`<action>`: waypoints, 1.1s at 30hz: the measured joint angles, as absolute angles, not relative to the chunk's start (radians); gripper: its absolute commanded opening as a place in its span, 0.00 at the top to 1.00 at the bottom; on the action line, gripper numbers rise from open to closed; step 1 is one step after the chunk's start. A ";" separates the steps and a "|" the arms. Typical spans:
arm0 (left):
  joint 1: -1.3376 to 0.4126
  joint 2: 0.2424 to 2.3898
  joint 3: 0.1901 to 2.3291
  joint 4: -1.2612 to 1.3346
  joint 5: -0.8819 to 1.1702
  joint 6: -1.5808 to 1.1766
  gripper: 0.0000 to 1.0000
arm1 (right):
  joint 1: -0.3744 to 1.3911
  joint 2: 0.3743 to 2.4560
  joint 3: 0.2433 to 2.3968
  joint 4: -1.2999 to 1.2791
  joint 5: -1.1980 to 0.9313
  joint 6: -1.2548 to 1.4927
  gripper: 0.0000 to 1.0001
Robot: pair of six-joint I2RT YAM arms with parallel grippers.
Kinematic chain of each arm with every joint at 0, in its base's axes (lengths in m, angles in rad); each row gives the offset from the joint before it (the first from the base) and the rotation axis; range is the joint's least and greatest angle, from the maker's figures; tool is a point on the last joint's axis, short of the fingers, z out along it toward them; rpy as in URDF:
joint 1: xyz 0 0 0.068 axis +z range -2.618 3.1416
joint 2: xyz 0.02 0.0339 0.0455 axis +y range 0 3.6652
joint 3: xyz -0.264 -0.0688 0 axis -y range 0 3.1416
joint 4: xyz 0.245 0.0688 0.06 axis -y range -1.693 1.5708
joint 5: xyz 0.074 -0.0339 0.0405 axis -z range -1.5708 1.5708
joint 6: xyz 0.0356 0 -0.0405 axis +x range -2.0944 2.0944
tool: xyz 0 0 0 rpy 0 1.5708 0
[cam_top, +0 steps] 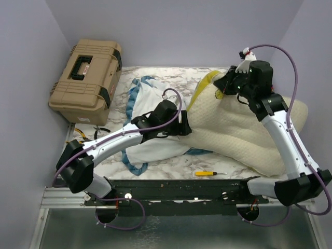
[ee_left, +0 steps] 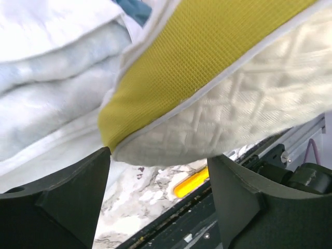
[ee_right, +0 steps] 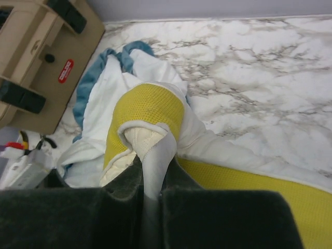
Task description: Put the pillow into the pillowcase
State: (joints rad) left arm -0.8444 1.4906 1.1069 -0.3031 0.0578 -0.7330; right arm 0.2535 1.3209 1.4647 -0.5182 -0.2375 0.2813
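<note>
The pillow (cam_top: 244, 129) lies across the right half of the marble tabletop (cam_top: 171, 161), cream and quilted, and nearly all of it is uncovered. Its far left corner is raised, and there the mustard band (cam_top: 204, 85) curls upward. The pillowcase (cam_top: 155, 149) lies crumpled just to the left of the pillow, touching it. Its plain white inside faces up and its blue ruffled trim runs along the far and near edges.

The right arm reaches from its base over the pillow to that raised corner. In the right wrist view the right tool (ee_right: 150, 181) has its 2 fingers pressed together on a thin fold of the pillow's (ee_right: 148, 111) pale edge, so it pinches the pillow at the corner. Beyond the corner, the white cloth of the pillowcase (ee_right: 104, 109) spreads over the tabletop (ee_right: 259, 67).

The left arm stretches in from the lower left, across the pillowcase, and ends at the pillow's left edge. The left tool (cam_top: 182, 126) has its fingers spread wide. In the left wrist view the rounded edge of the pillow (ee_left: 233, 98) with its mustard band (ee_left: 207, 57) hangs just over the gap of the left tool (ee_left: 158, 158), and folds of the pillowcase (ee_left: 52, 83) bunch to the left. Whether either finger touches the pillow cannot be told.

A tan case (cam_top: 85, 78) with black latches sits at the far left of the tabletop. A yellow screwdriver (cam_top: 206, 173) lies near the front edge, apart from the pillow.
</note>
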 measured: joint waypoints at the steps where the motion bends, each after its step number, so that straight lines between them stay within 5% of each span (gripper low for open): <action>1: -0.844 1.477 1.107 -0.303 0.049 -0.718 0.20 | 0.253 1.284 1.418 -0.482 -0.192 0.299 1.00; 15: -0.640 1.522 1.234 -0.384 -0.030 -0.358 0.11 | 0.254 1.122 1.221 -0.467 0.183 0.320 1.00; 29: -0.787 1.943 1.555 -0.553 -0.100 -0.025 0.11 | 0.255 1.003 1.222 -0.558 0.236 0.294 1.00; 33: -0.809 2.021 1.578 -0.570 -0.182 -0.010 0.19 | 0.255 0.973 1.222 -0.579 0.242 0.286 1.00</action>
State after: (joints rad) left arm -0.8085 2.0209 1.5776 -0.5701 -0.1818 -0.0097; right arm 0.2554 0.9726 1.2221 -0.5789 0.2424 0.2863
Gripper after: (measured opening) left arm 0.878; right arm 0.074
